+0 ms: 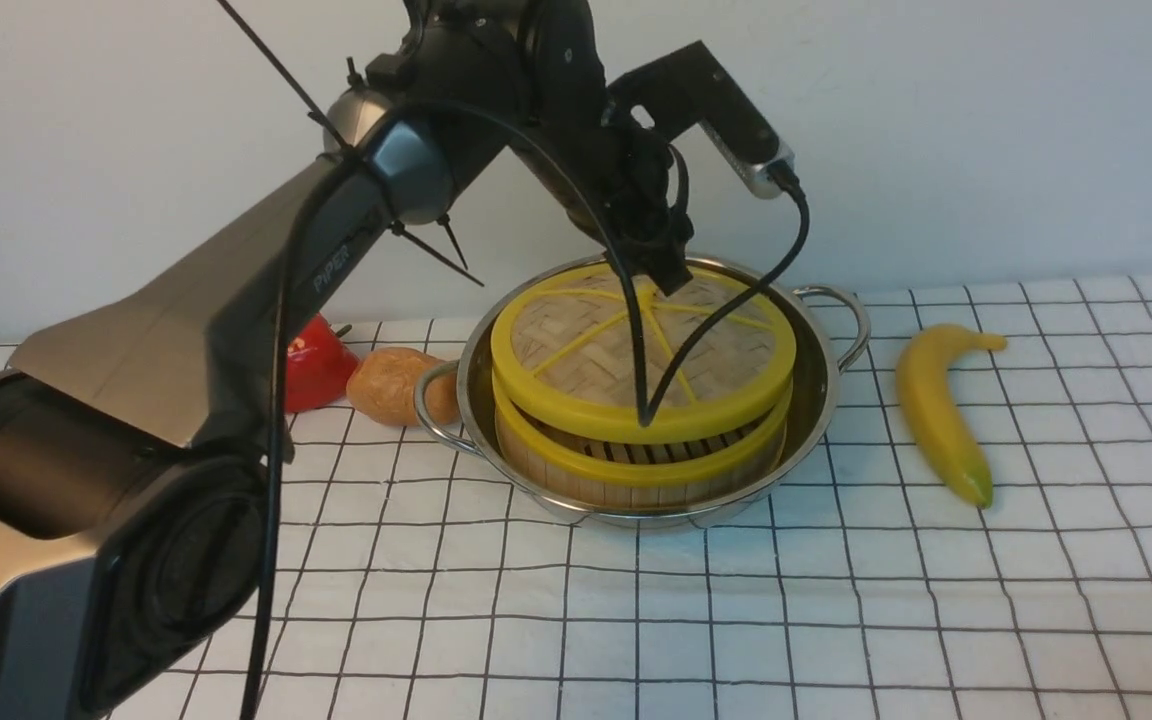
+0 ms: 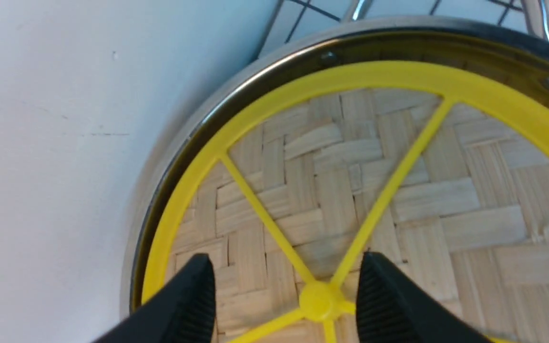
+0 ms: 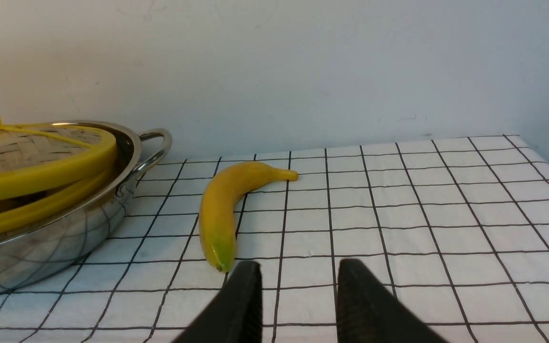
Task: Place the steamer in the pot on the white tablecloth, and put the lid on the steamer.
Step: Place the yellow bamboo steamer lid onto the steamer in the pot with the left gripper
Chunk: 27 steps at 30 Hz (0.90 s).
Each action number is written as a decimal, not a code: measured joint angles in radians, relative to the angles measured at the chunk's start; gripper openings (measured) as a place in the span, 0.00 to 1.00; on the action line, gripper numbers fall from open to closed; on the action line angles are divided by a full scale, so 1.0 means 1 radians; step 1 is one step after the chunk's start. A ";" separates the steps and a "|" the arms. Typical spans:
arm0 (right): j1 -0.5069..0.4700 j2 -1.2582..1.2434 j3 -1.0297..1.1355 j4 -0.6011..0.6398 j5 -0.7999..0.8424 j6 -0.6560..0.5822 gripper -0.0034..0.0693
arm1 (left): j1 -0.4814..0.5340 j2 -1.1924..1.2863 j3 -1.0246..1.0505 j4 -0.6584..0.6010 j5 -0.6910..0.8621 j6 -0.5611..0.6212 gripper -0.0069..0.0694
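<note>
Basically reaching down to grip the lid, already on the steamer. Flat round woven-bamboo lid with yellow rim and spokes (image 1: 556, 345) is sitting on the round bamboo-slat steamer with yellow rim (image 1: 626, 490), centre of the front view. The steamer is sitting inside the wide shiny steel pot with wire loop handles (image 1: 814, 385), on the white grid-lined tablecloth (image 1: 836, 600) covering the table.

Left gripper (image 2: 285, 267) is hovering over the lid's yellow hub, jaws apart on either side of it, gripping nothing. Right gripper (image 3: 298, 271) is waiting lower right, jaws apart, empty.

Lid is looking slightly tilted, with a gap showing at the near rim. Next move is likely lowering to the hub and closing on it, maybe nudging the lid level.

Counting:
- one pot
- one steamer
- one lid
- one yellow banana (image 1: 936, 410), right of the pot
- one red fruit-like item (image 1: 321, 365) at left
- one brown lump (image 1: 391, 385) beside it
- two grippers
</note>
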 joint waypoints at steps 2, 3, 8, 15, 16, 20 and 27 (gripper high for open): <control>0.000 0.000 0.000 0.000 0.000 0.000 0.38 | 0.000 0.007 0.000 0.003 -0.002 -0.013 0.59; 0.000 0.000 0.000 0.000 0.000 0.000 0.38 | 0.000 0.012 0.000 0.008 -0.002 -0.021 0.59; 0.000 0.000 0.000 0.000 0.000 0.000 0.38 | 0.000 0.042 0.000 0.023 -0.005 -0.031 0.59; 0.000 0.000 0.000 0.000 0.000 0.000 0.38 | 0.000 0.055 0.000 0.023 -0.013 -0.034 0.59; 0.000 0.000 0.000 0.000 0.000 0.000 0.38 | 0.000 0.055 0.000 0.023 -0.013 -0.034 0.59; 0.000 0.000 0.000 0.000 0.000 0.000 0.38 | 0.000 0.055 0.000 0.039 -0.012 -0.035 0.59; 0.000 0.000 0.000 0.000 0.000 0.000 0.38 | 0.000 0.056 0.000 0.049 -0.001 -0.044 0.59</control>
